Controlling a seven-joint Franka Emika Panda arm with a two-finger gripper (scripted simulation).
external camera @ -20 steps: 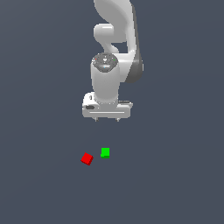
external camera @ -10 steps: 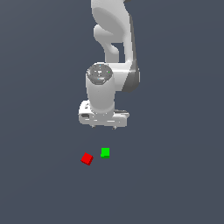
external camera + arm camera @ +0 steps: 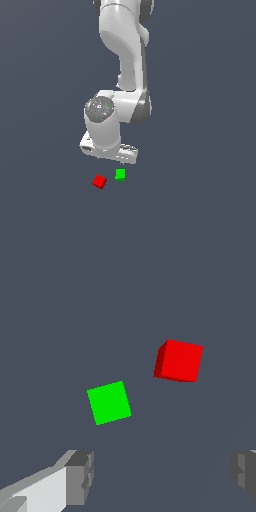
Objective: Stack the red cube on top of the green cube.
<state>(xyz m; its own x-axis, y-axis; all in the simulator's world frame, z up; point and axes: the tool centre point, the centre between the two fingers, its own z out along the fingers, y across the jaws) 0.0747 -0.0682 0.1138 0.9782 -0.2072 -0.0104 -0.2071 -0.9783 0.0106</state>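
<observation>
A tiny red cube lies on the dark grey floor, with a tiny green cube just beside it toward the exterior view's right; they are close but apart. My gripper hangs above and just behind the cubes, not touching either. In the wrist view the red cube and the green cube both show ahead of the gripper, whose two fingertips stand wide apart with nothing between them. The gripper is open and empty.
The white arm rises behind the cubes. The plain dark grey floor spreads all around with nothing else on it in view.
The gripper has come down and moved toward the cubes over the last second. The cubes have not moved.
</observation>
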